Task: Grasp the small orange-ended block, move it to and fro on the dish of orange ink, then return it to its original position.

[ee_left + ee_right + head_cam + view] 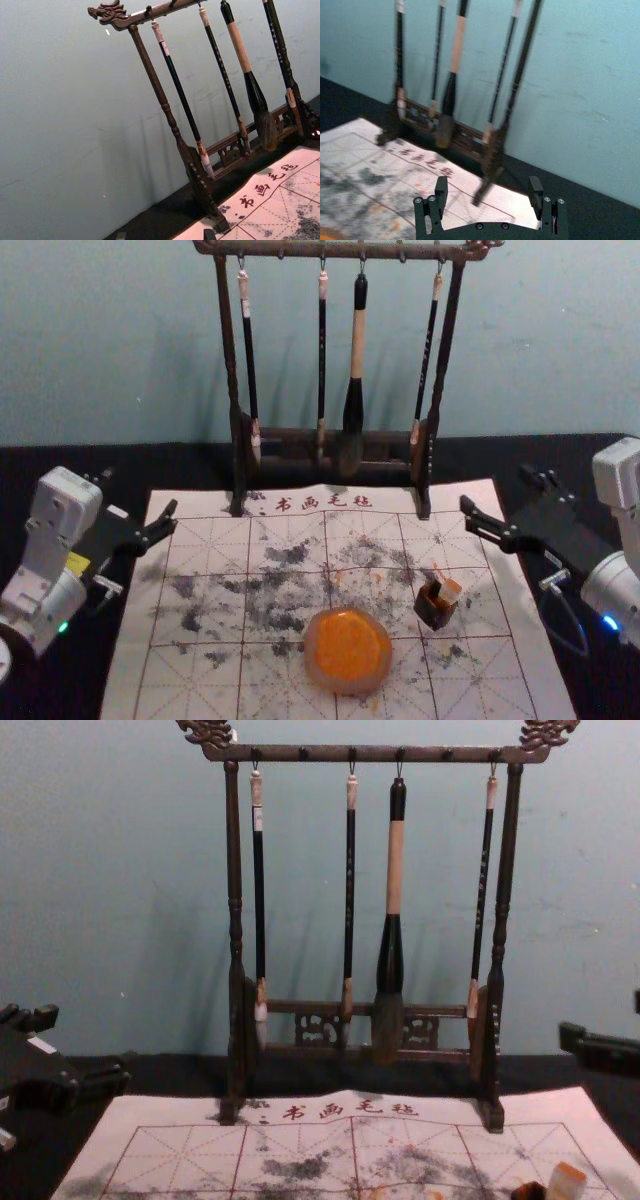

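Note:
The dish of orange ink (348, 650) rests on the white mat, near its front. To its right, a small block with an orange end (449, 590) leans in or against a dark little holder (434, 612); the block (566, 1182) also appears at the chest view's lower right. My left gripper (140, 494) is open and empty off the mat's left side, its fingertips at the bottom of the left wrist view (165, 234). Over the mat's right edge, up and right of the block, my right gripper (497, 490) holds nothing; the right wrist view shows this gripper (489, 187) spread wide.
A dark wooden rack (372, 754) with several hanging brushes stands across the back of the mat, before the wall. The ink-stained mat (215, 670) lies on a black tabletop (60, 465). The thickest brush (394, 880) hangs right of the rack's middle.

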{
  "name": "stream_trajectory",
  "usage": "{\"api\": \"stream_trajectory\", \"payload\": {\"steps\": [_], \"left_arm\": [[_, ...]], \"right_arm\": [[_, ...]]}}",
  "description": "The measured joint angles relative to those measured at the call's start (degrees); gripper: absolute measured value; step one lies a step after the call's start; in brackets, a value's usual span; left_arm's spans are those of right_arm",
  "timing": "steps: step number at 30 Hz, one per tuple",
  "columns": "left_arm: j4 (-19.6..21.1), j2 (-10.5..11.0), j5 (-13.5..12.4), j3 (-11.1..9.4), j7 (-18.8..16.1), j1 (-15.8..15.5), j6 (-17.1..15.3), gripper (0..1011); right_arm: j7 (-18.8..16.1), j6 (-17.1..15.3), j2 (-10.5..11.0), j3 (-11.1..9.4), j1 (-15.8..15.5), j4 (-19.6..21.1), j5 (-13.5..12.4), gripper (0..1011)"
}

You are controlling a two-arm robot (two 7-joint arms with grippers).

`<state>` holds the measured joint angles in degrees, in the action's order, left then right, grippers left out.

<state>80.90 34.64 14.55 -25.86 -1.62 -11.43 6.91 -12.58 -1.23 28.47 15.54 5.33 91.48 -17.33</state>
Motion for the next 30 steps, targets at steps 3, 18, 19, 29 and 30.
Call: {"api": "stream_trajectory", "payload": {"steps": [3, 18, 19, 29, 30], "left_arm": [[0.00, 0.00, 0.00, 0.00, 0.00, 0.00, 0.00, 1001], [0.00, 0.00, 0.00, 0.00, 0.00, 0.00, 0.00, 1001], [0.00, 0.00, 0.00, 0.00, 0.00, 0.00, 0.00, 1001], [0.00, 0.00, 0.00, 0.00, 0.00, 0.00, 0.00, 1002], [0.00, 0.00, 0.00, 0.00, 0.00, 0.00, 0.00, 1001]], "right_arm": [[2.50, 0.05, -0.80, -0.70, -1.12, -0.25, 1.55, 1000], [9.35, -1.16, -4.40, -2.27, -5.73, -3.64, 7.05, 1000], [9.51, -1.13, -4.62, -2.41, -5.76, -3.94, 7.15, 1000], [9.83, -0.98, -4.93, -2.62, -5.81, -4.39, 7.35, 1000], [9.81, -0.98, -4.90, -2.60, -5.81, -4.34, 7.34, 1000]]}}
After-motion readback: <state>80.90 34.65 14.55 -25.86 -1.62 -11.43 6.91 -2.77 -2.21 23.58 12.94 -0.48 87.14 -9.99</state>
